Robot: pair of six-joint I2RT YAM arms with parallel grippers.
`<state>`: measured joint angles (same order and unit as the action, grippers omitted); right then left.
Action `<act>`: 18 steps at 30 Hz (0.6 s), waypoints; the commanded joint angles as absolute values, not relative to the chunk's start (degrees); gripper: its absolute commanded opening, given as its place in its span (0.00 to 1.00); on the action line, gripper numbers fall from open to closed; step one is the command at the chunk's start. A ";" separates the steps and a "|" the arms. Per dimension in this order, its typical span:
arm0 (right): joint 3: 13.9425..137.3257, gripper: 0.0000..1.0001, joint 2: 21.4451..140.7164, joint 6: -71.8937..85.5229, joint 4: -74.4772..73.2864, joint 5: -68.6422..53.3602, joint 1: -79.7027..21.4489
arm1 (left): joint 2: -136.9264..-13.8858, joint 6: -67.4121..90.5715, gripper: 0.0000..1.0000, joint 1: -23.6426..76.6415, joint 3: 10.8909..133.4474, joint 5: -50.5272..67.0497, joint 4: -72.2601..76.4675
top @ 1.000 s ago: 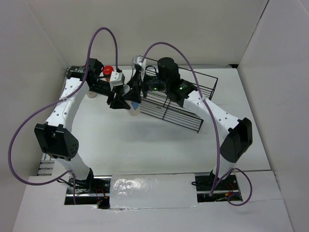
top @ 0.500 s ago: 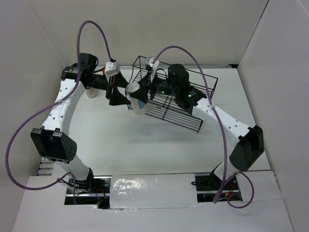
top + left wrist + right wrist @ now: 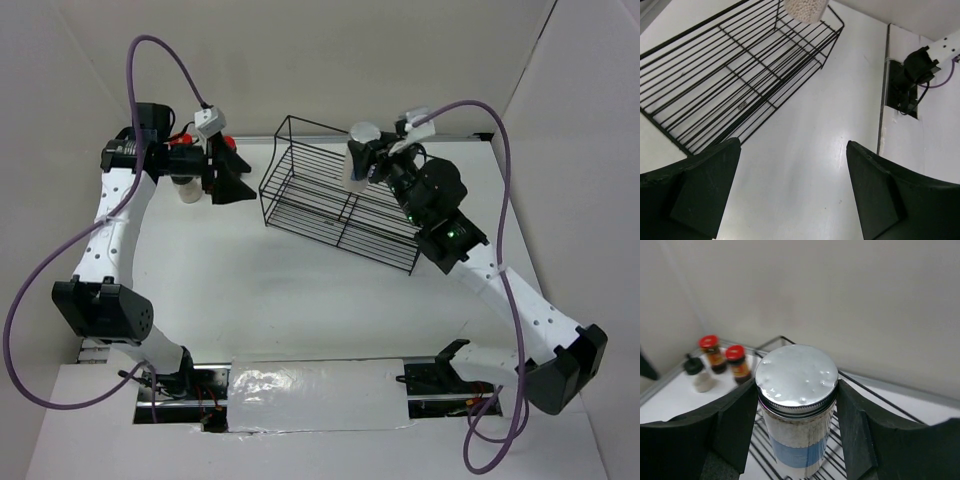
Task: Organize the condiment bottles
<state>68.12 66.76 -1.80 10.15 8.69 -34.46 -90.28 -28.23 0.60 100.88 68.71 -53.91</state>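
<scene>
The whitish bottle (image 3: 358, 158) is now held up over the middle of the rack (image 3: 330, 196), clamped at its sides between the fingers of the right tool (image 3: 363, 166). In the right wrist view the two pads press on the bottle (image 3: 797, 390) just under its pale cap. One second ago this bottle was at the left end of the rack, with both tools crowded around it. In the last half second the right tool alone carried it to the middle. So I judge that the hand-over is finished and the bottle is on its way to a place in the rack.

The left tool (image 3: 231, 175) has pulled back to the left of the rack. Its jaws are apart and nothing is between them (image 3: 792, 150).

The two red-lid jars (image 3: 738, 362) and the black-cap bottle (image 3: 697, 375) stand on the table (image 3: 300, 290), left of the rack and outside it. They are probably next.

Some things are not clear. I cannot tell if the bottle's base already touches the rack wires or hangs above them. In the left wrist view only its bottom (image 3: 806, 9) shows, cut by the top edge. From above, the left arm covers part of the jars, and no label can be read.
</scene>
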 commanded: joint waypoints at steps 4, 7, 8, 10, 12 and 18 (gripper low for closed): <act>59.87 0.00 63.11 -2.72 18.54 30.23 -33.14 | -86.75 -18.20 0.99 0.18 99.06 56.97 -46.68; 58.10 0.00 63.54 -2.72 18.46 33.57 -31.91 | -86.75 -16.52 0.99 -2.02 98.09 52.22 -45.62; 57.66 0.00 63.20 -2.55 18.63 33.84 -31.38 | -86.66 -16.35 0.99 -2.20 98.00 51.69 -45.62; 55.64 0.00 62.84 -2.55 19.85 33.84 -29.81 | -86.49 -16.79 0.99 -2.81 97.74 51.24 -45.44; 53.80 0.00 61.88 -2.37 21.17 33.66 -28.31 | -86.14 -17.14 0.99 -3.25 97.47 51.41 -45.00; 50.28 0.00 61.53 -0.18 21.53 32.88 -24.00 | -85.78 -16.96 0.99 -3.69 95.98 51.07 -44.04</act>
